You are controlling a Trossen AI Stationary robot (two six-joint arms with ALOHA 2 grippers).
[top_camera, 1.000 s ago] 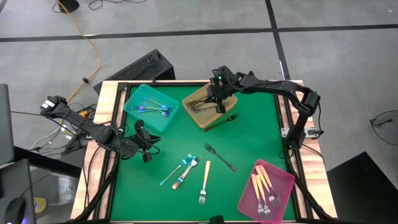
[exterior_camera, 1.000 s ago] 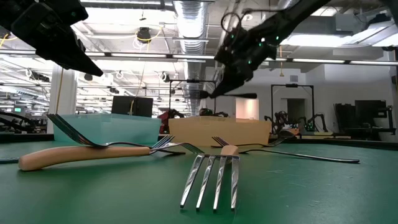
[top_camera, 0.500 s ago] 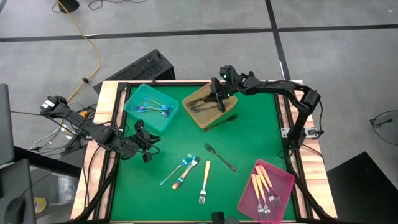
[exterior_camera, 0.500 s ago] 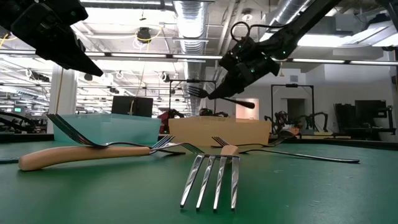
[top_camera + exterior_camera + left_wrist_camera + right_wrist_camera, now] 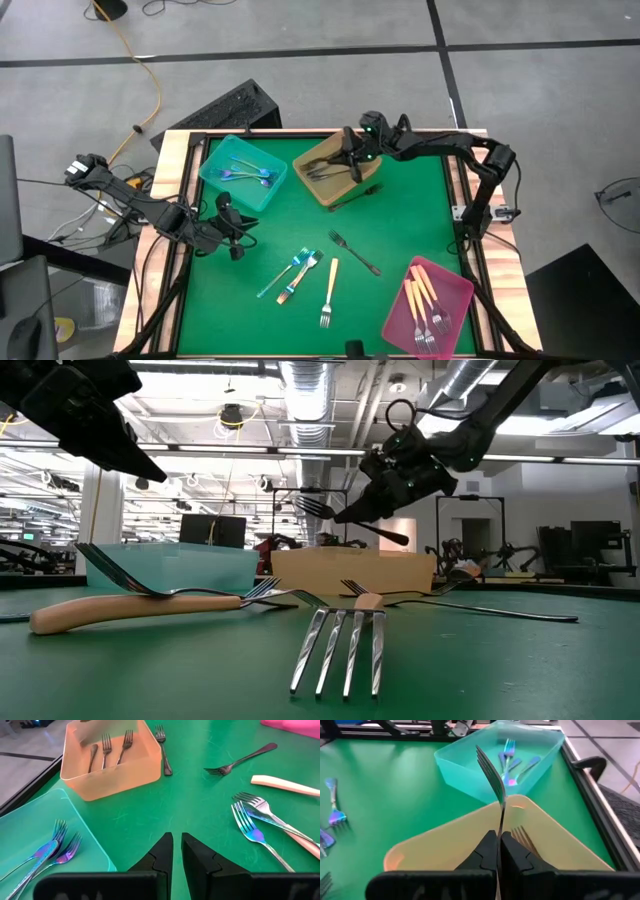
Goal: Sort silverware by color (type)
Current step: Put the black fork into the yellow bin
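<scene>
High view: right gripper (image 5: pixel 352 160) sits over the amber tray (image 5: pixel 336 170) at table's far middle, pinched tight on a dark grey fork (image 5: pixel 350 166), though the fork is hard to make out here. Left gripper (image 5: pixel 232 222) hangs over bare green mat near the teal tray (image 5: pixel 243 173), fingers closed, nothing in them. Teal tray has iridescent blue forks (image 5: pixel 250 172); pink tray (image 5: pixel 428 297) at near right has cream-handled forks (image 5: pixel 424 298). Loose on mat: grey fork (image 5: pixel 354 252), cream-handled fork (image 5: pixel 328 292), two blue forks (image 5: pixel 291 271) w/ a peach-handled one. Low view: right gripper (image 5: pixel 372 495) is above the amber tray (image 5: pixel 350 572), held fork (image 5: pixel 350 517) roughly level, tines away from the arm. Left wrist view: left fingers (image 5: pixel 161 856) nearly touching, empty; amber tray (image 5: pixel 111 761) holds approx. three grey forks, another lies just beside it. Right wrist view: right fingers (image 5: pixel 486 848) clamp the fork handle (image 5: pixel 500 822), tines pointing toward the teal tray (image 5: pixel 502 760); one fork shows in the amber tray (image 5: pixel 470 835) below.
</scene>
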